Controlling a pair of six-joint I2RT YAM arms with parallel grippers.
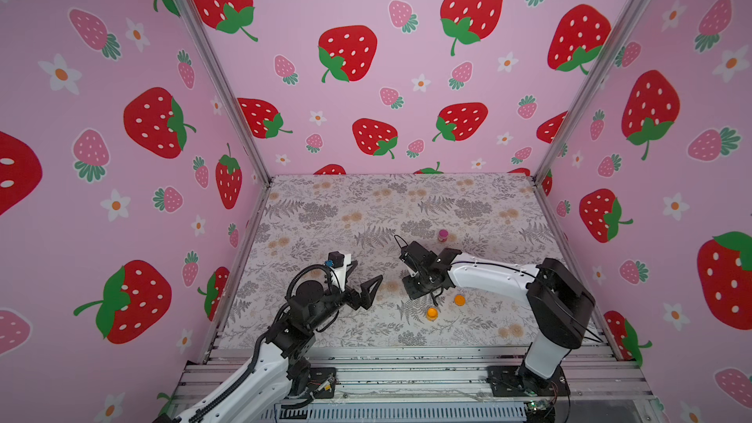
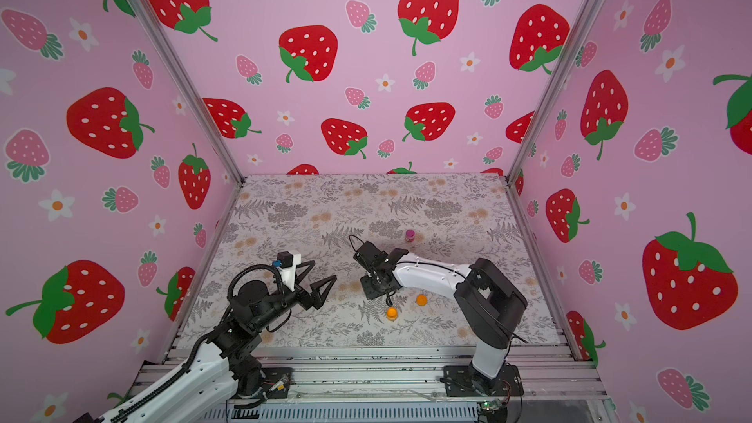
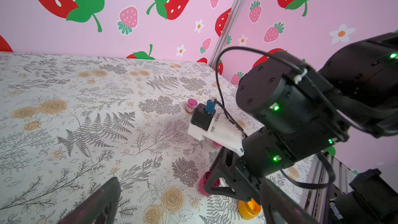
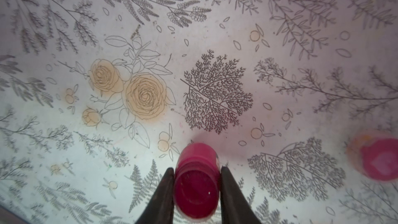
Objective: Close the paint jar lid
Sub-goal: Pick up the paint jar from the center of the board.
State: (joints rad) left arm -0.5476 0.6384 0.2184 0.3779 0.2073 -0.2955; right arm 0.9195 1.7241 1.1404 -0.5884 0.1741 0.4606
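Closest to us, in the right wrist view, the right gripper (image 4: 197, 169) pinches a magenta paint jar (image 4: 197, 188), with one dark finger (image 4: 165, 192) pressed against each side of its rim. We see the jar with no lid on. Its round mouth faces the camera, the inside is a deep glossy crimson, and the outer wall is a brighter pink. It is a small, squat cylinder resting on the floral-print table (image 4: 215, 39).

Off to one side in that view lies a second pink round piece (image 4: 381, 160), ringed by an orange smear. It is too blurred for us to tell whether it is a lid or a pot.

From the left wrist view we catch the jar low on the table, half hidden behind the right gripper's finger. In both top views the jar is hidden beneath the right gripper, which hangs over the front middle of the table. Just beside it sit an orange pot (image 1: 432, 313) and a flat orange disc (image 1: 459, 300).

Farther back stands a closed pink jar (image 1: 442, 235), well apart from the rest.

We find the left gripper (image 1: 369, 270) with its jaws spread wide and nothing between them, raised above the table and pointing toward the right gripper.
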